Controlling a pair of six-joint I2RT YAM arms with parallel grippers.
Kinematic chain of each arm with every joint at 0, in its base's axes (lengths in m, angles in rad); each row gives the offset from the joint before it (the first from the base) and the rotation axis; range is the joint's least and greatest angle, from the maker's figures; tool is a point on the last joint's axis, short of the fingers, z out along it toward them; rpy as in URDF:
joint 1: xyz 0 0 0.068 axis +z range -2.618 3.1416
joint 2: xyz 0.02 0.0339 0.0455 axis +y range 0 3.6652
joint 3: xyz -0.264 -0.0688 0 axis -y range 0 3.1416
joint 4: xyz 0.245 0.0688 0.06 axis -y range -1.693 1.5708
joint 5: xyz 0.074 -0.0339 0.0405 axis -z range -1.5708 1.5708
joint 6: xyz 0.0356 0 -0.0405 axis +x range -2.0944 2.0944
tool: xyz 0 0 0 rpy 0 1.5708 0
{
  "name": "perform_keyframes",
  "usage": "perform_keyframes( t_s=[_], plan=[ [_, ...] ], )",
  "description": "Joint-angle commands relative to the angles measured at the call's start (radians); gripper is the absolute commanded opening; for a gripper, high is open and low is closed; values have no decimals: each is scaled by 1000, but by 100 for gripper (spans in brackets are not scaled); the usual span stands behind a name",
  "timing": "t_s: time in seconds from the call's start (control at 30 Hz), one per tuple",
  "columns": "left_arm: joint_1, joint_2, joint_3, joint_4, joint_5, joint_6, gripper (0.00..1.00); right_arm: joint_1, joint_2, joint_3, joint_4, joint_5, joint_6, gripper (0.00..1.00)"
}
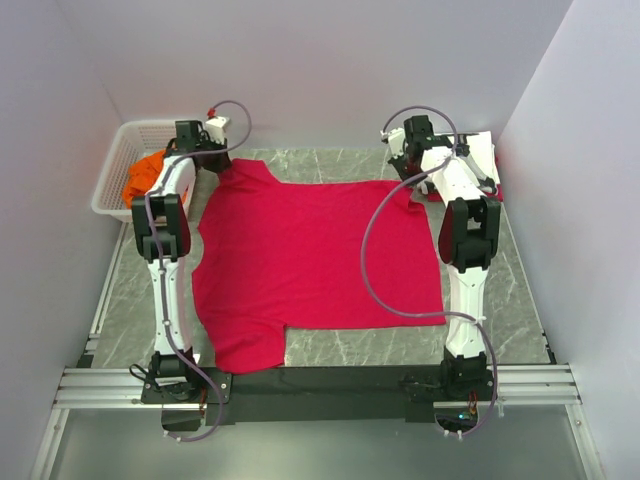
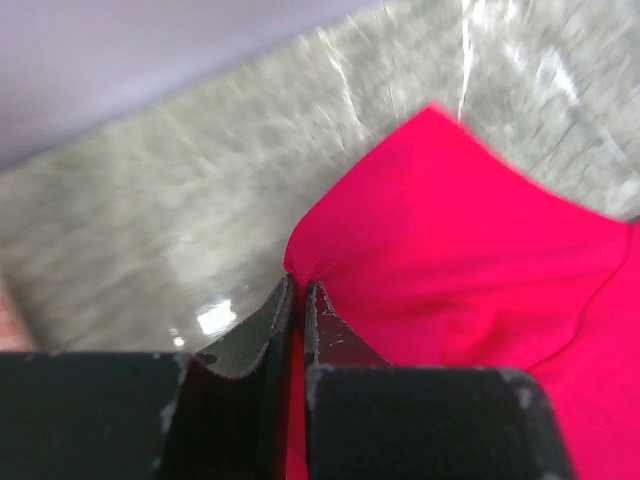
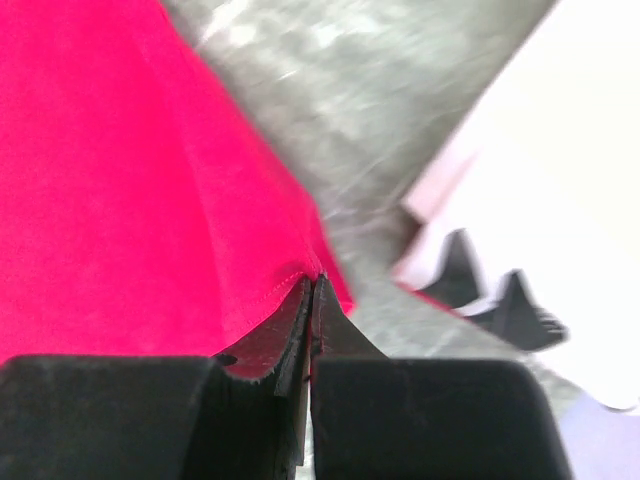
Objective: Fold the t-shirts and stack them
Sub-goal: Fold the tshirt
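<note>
Red t-shirt (image 1: 315, 260) spread mostly flat on counter (image 1: 330, 348) (plain crimson, few wrinkles) | left gripper (image 2: 297, 292) clenched on far sleeve edge | right gripper (image 3: 312, 285) pinching far hem corner

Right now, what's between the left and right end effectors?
The red t-shirt: its far edge runs from the left end effector to the right end effector, both pinching it. The top external view shows it.

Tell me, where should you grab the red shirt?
Probably at its far edge, coming from the near side: the red shirt lies flat, so only its thin rim can be pinched. The left gripper and right gripper are shut on it there.
</note>
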Motion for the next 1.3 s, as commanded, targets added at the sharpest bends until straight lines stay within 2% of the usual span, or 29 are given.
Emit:
perform_keyframes(
  t_s=[0.0,0.37,0.63,0.87,1.27],
  plan=[
    [16,-123,-5,85,86,-37,0,-10,-62,39,94,74,-37,0],
    [56,-253,-126,220,257,-43,1,-44,-70,16,220,141,-74,0],
    [61,-350,-201,136,322,41,0,-45,-133,-75,227,77,-116,0],
    [61,-528,-314,31,255,68,0,-60,-208,-142,223,11,-151,0],
    [61,-824,-642,-105,166,104,0,-84,-281,-201,109,-126,-260,0]
  ],
)
